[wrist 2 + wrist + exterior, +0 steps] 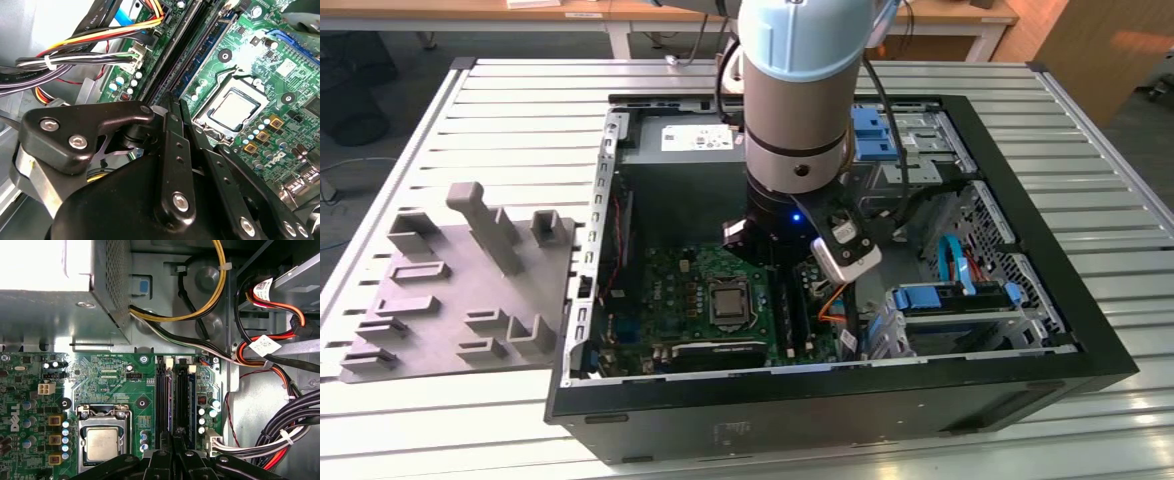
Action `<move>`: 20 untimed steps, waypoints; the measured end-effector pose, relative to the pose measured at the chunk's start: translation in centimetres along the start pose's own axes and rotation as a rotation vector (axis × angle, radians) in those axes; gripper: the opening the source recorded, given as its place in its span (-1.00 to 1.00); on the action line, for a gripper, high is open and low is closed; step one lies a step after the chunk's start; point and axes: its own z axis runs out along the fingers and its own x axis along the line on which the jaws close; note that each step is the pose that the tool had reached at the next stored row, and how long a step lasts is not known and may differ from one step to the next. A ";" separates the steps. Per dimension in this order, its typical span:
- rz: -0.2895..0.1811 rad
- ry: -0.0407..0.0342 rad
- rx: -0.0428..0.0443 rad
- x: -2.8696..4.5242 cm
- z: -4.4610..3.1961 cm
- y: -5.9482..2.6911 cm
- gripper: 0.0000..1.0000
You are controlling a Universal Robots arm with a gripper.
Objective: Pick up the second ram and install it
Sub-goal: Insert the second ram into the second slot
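Ram slots (163,400) between processor (102,445) and cables (282,427)

I get even overhead light on the table (494,110), a dim case (827,420) interior under the arm (794,90), and white glare on the motherboard (235,60) beside the processor (235,107) in the second wrist view

The silver-and-blue cylindrical robot arm (794,90) stood vertical at the exterior view's upper centre, its black gripper (783,262) pointing down.

Green motherboard (115,375), black memory slots (162,405), silver processor (102,445), grey ribbed table (520,110), black case (854,420).
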 end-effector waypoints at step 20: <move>0.000 -0.0001 0.0042 0.04 0.00 -0.06 -0.74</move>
